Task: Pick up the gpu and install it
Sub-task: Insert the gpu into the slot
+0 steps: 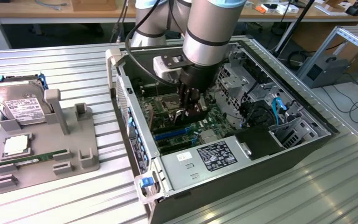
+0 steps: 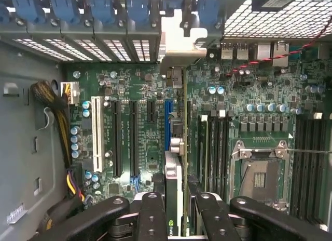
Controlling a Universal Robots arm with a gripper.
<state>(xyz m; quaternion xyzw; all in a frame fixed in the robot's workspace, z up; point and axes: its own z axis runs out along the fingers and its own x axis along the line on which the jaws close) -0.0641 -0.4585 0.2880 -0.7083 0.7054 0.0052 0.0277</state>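
My gripper [image 1: 190,106] is down inside the open computer case [image 1: 135,140], shut on the gpu [image 1: 195,110]. In the wrist view the gpu [image 2: 179,147] shows edge-on as a thin upright card between my black fingers [image 2: 151,215]. Its silvery bracket [image 2: 179,56] reaches the rear slot openings of the case. The card stands over the motherboard [image 2: 140,95], along the blue slot [image 2: 167,121]. I cannot tell whether its edge is seated in the slot.
A white slot [image 2: 96,129] and black slots lie beside the blue one, with the CPU socket [image 2: 259,178] on the card's other side. On the exterior view's left, a grey fixture [image 1: 73,158] holds a hard drive [image 1: 22,108], a RAM stick [image 1: 33,160] and a CPU [image 1: 17,145]. The power supply [image 1: 210,156] fills the case's near end.
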